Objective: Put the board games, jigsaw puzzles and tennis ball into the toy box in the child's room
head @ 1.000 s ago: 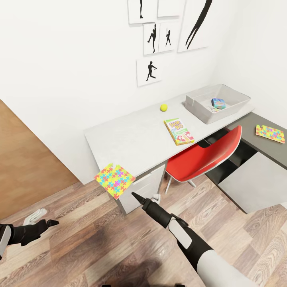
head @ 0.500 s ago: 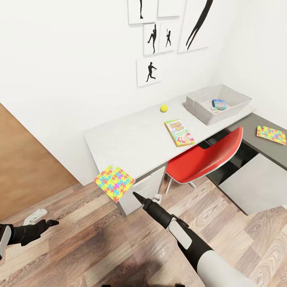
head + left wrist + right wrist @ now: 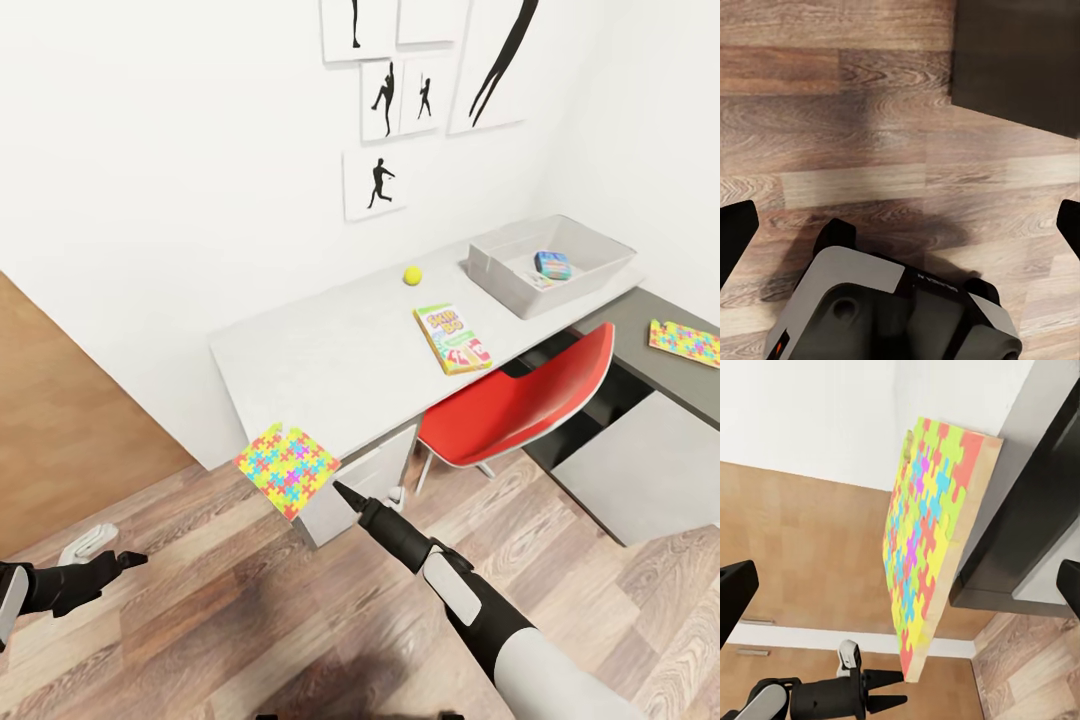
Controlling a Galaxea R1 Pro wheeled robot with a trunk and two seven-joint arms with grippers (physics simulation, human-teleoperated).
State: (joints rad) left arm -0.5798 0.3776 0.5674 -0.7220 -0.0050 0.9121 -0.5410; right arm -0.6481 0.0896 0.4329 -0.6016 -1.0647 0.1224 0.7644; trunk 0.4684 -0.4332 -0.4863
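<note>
Head view: the long pale-grey L-shaped desk (image 3: 330, 350) crosses mid-frame. At its lower-left corner, a thin multicoloured jigsaw square (image 3: 287, 470) overhangs the edge, probably why the black-tipped right gripper (image 3: 341, 492) points up at it from just below and right, not touching; its finger spread cannot be told here. A small yellow-green tennis ball (image 3: 412, 274), a green-yellow-red Skip-Bo game box (image 3: 451, 338) and a shallow light-grey toy bin (image 3: 550, 263) with a small blue game box (image 3: 551, 264) inside lie toward upper right. A second jigsaw square (image 3: 684, 343) sits at the right edge, a red chair (image 3: 520, 405) beneath the desk. The left gripper (image 3: 122, 560) hangs idle at lower left.

Left wrist view: fingertips (image 3: 736, 229) stand wide apart over wooden plank floor (image 3: 885, 157) and the robot's grey base (image 3: 892, 307).

Right wrist view: spread fingertips (image 3: 735, 592) frame the jigsaw, revealing its overhang past the desk corner, and the left gripper beyond.
</note>
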